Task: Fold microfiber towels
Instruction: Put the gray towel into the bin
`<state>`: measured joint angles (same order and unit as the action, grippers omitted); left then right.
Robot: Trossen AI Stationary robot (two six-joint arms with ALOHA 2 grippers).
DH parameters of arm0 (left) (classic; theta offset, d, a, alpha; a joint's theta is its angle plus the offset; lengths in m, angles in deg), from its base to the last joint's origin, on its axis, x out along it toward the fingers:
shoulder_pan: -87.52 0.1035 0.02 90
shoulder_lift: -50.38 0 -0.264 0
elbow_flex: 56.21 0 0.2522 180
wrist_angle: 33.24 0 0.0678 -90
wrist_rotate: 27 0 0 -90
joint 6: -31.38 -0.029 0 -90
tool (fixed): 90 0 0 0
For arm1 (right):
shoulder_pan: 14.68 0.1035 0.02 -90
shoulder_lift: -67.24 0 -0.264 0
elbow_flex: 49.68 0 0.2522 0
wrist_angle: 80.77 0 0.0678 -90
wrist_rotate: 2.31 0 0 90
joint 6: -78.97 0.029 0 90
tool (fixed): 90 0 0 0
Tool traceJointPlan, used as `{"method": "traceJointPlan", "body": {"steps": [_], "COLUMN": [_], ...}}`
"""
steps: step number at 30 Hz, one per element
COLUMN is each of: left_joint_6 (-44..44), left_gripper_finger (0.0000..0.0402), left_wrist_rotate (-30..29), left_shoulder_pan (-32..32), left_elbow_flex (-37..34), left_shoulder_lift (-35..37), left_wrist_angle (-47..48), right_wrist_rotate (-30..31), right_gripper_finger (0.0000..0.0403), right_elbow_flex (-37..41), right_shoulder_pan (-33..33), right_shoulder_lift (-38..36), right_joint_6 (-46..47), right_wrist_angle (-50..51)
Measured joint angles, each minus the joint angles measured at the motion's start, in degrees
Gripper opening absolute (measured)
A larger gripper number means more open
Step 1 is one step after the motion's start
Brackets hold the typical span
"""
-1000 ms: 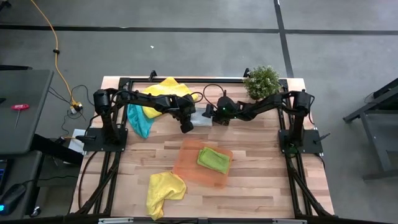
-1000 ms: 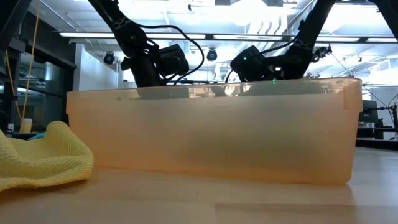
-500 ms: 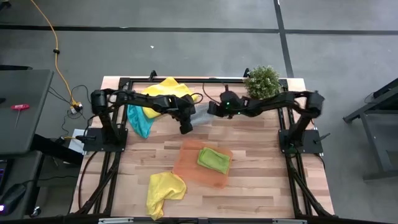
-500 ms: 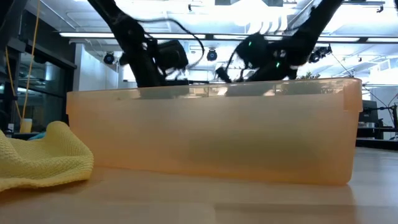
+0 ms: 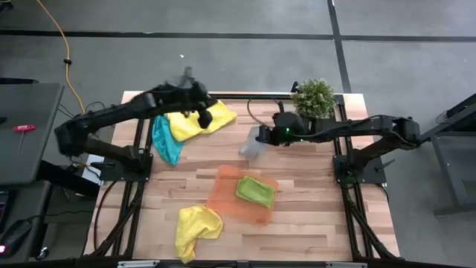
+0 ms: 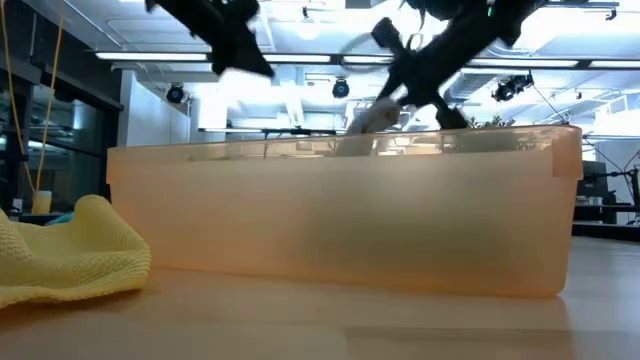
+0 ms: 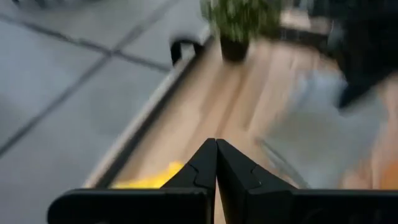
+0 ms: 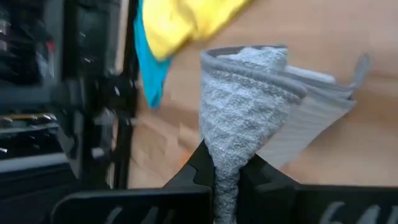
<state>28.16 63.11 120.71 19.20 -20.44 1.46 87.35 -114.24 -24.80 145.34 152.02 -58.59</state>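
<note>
A light grey towel [image 5: 251, 143] hangs at the table's far middle from my right gripper [image 5: 265, 136], which is shut on it. My left gripper [image 5: 195, 104] is shut and empty, raised over a yellow towel [image 5: 199, 119] that lies partly on a teal towel [image 5: 165, 143] at the far left. In the left wrist view its fingers [image 7: 216, 149] meet with nothing between them. A lime green towel [image 5: 255, 191] lies folded in the orange tray [image 5: 223, 199]. A second yellow towel [image 5: 197, 227] lies crumpled near the front edge. My right gripper pinches a bunched part of the grey towel [image 8: 225, 163] between its two fingers, several layers gathered into a narrow neck. The fingers slant down from the table's right side. The towel [image 8: 249, 99] widens beyond the fingers; whether its lower end touches the table, I cannot tell.
A potted plant [image 5: 313, 97] stands at the far right corner, close behind my right arm. In the low view the tray's wall [image 6: 340, 220] hides most of the table behind it. Bare wood lies between the grey towel and the tray.
My left gripper has risen from beside the grey towel and swung toward the far left, over the yellow towel, staying shut. My right gripper has gone up with the grey towel, which lay flat on the table and now hangs bunched from it.
</note>
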Motion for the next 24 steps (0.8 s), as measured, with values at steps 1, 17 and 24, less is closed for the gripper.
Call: {"method": "traceJointPlan", "body": {"steps": [1, 17, 24], "left_joint_6": [0.00, -1.80, -3.01], "left_gripper_finger": [0.0000, 0.0000, 0.0000], "left_wrist_rotate": [0.05, 1.48, 2.47], "left_shoulder_pan": [0.40, 3.93, 3.92], "left_elbow_flex": [0.00, 0.04, 0.04], "left_shoulder_lift": [1.60, 8.30, 8.30], "left_wrist_angle": [-0.18, 2.94, 3.44], "right_wrist_rotate": [0.69, 14.43, 15.65], "right_gripper_finger": [0.0002, 0.0001, 0.0000], "right_elbow_flex": [-1.60, -23.55, -24.14], "right_shoulder_pan": [1.69, 22.05, 27.48], "right_shoulder_lift": [-0.07, 8.92, 17.72], "right_joint_6": [0.71, 15.31, 23.82], "right_wrist_angle": [2.57, 10.68, 8.66]}}
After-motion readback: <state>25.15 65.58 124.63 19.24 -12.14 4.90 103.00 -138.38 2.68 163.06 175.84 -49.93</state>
